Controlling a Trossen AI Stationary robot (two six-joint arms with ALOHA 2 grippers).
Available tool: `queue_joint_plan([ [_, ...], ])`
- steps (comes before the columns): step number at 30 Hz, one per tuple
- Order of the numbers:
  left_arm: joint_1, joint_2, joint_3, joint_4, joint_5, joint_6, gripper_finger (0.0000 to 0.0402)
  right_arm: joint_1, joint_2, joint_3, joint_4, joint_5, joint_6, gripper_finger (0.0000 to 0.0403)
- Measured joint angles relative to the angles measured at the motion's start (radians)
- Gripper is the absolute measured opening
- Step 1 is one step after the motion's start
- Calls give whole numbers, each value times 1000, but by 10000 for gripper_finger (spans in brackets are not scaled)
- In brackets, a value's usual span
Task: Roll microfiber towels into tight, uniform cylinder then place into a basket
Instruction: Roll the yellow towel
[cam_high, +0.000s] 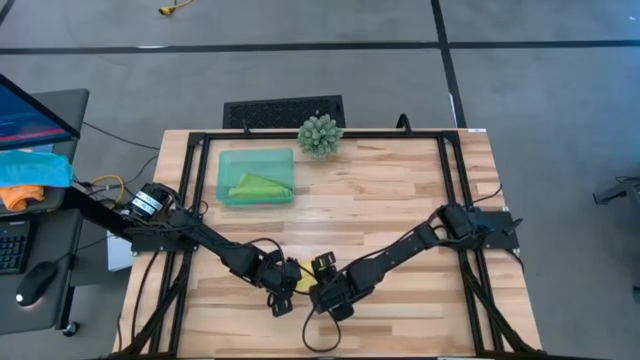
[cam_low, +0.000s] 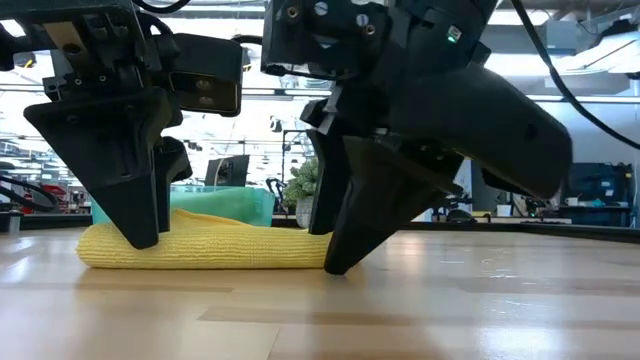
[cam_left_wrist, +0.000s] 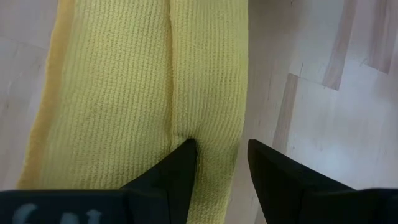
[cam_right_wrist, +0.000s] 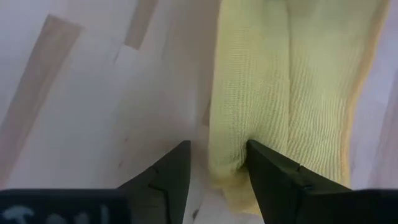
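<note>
- Toward the far left of the wooden table, the teal basket holds the green towel, a crumpled bundle lying toward its near side; a spiky green ball plant stands just beside the basket's far right corner.
- Both arms reach inward and meet at the table's near edge, wrists bent so the fingers point down onto the wood.
- Left gripper is partly open, its two fingers straddling one fold at the left end of the yellow towel; one finger presses into the crease along the roll, the other sits on the outer side against the table.
- Right gripper is partly open too, its fingers straddling an outer fold at the towel's right end.
- That yellow towel lies flat on the table between the grippers as a long, low roll with a lengthwise seam and a ribbed weave.
</note>
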Motion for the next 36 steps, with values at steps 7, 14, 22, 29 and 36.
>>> queue_joint_plan([
  [7,-3,0,0,-2,-19,44,146,-17,18,1,-2,3,65,139],
  [14,-19,0,0,-4,-53,112,146,-25,24,0,7,22,112,21],
  [22,-61,-42,-4,-39,-105,113,146,-25,25,-2,23,14,172,42],
  [29,-145,-89,-5,-81,-248,123,146,-24,25,-2,21,9,178,11],
  [36,-235,-80,-3,-68,-426,205,146,-25,25,-2,23,1,179,34],
])
